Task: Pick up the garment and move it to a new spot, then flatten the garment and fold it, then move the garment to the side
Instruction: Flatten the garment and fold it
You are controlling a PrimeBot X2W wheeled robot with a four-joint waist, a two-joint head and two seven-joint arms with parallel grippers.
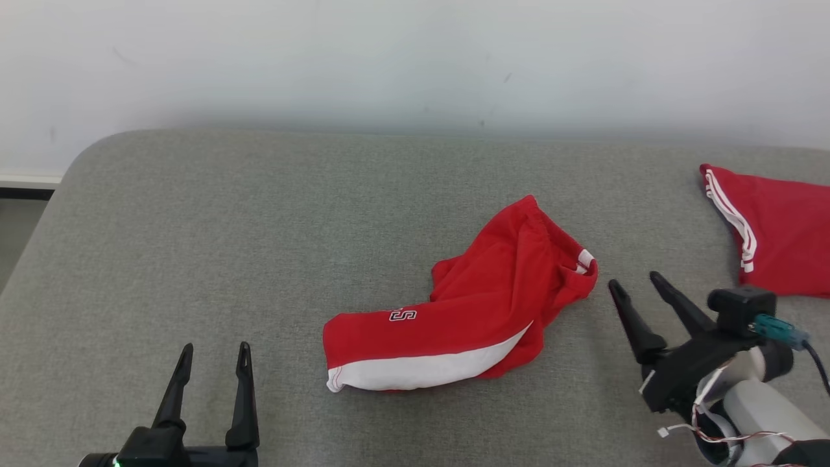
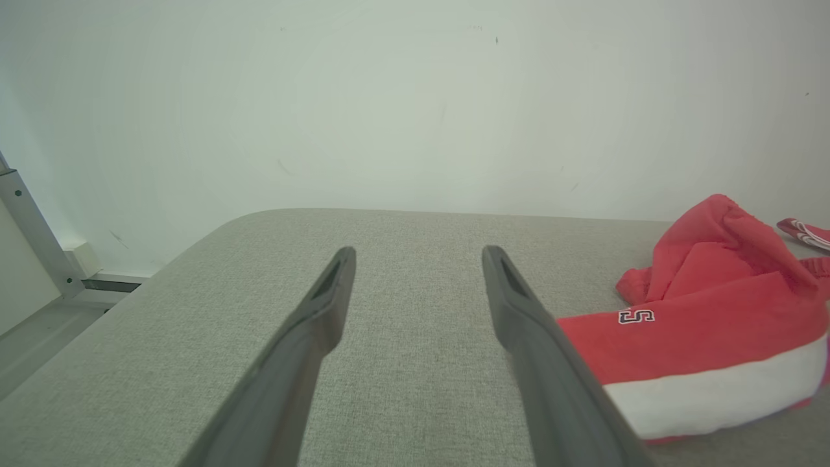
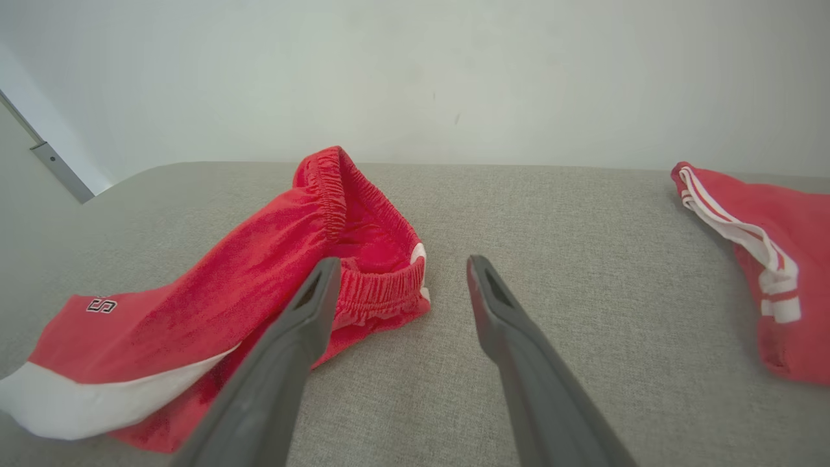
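Likely flattening step: garment (image 1: pixel 467 305) lies crumpled mid grey pad (image 1: pixel 259 227) (right gripper (image 1: pixel 634 279) just beside it); left gripper (image 1: pixel 216 346) and right one both splayed, empty; next calls for pinching two edges, pulling flat

Left gripper (image 1: pixel 216 347): two long dark tapering fingers (image 1: pixel 243 395) on a black base (image 1: pixel 162 447), small green light (image 1: pixel 117 462) beside it.
Right gripper (image 1: pixel 634 279): matching dark pointed fingers, black angular mount (image 1: pixel 687 370).
Finger ends: a narrow slot (image 2: pixel 327 282) sunk into each.
Camera (image 1: pixel 740 306): black box, teal plug (image 1: pixel 778 329), dark cable (image 1: pixel 818 366).
Forearm (image 1: pixel 765 405): pale grey, rounded, with thin red-and-white wires (image 1: pixel 697 421).
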